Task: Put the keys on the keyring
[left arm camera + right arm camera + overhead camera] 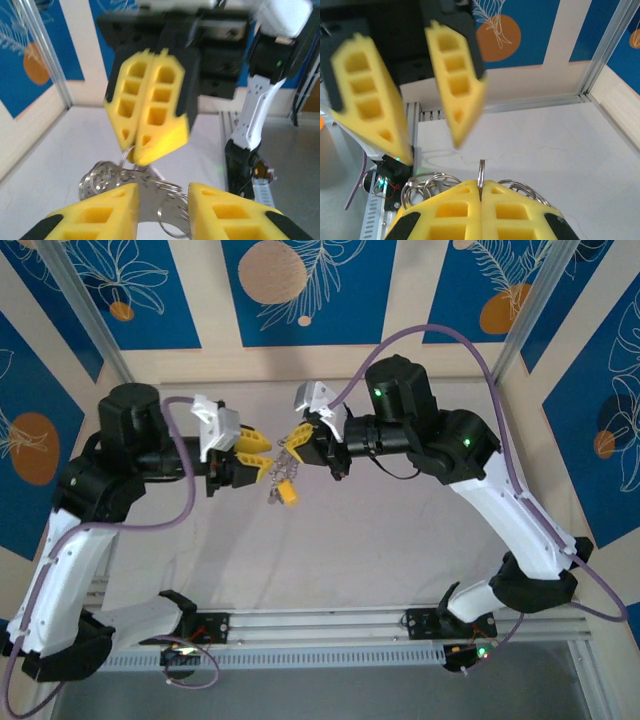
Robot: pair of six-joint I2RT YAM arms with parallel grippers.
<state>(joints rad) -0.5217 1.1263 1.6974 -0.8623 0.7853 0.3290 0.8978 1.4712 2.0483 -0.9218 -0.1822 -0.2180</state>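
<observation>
Pale grey worktop (330, 540) sits well below me. Both arms are lifted so the work hangs free in mid-air btwn them. My right claw (481, 186) is pressed together on the thin grey metal keyring (481, 172), ring edge-up, prob. to present it steady to the other side. My left claw (162, 210) faces it w/ jaws apart, just beside the rings, placed for a bite, I reckon. Small silvery keys (279, 472) & yellow tag (287, 494) dangle under the grip.
</observation>
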